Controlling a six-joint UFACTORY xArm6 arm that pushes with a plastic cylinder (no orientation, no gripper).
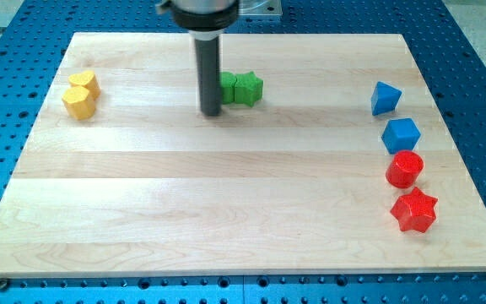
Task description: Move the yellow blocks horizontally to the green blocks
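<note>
Camera view shows two yellow blocks touching at the counter's upper left, well apart from the green blocks at top centre, where my tip rests just left of them, seemingly not yet behind the yellows; no fingers exist.

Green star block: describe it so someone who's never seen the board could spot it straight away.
Start at the wooden board and look near its top edge, slightly left of centre, where my tip comes down. Two green blocks sit together just right of the rod. The green star block is the right one, fully visible with pointed edges; its neighbour, the other green block, is partly hidden by the rod.
</note>
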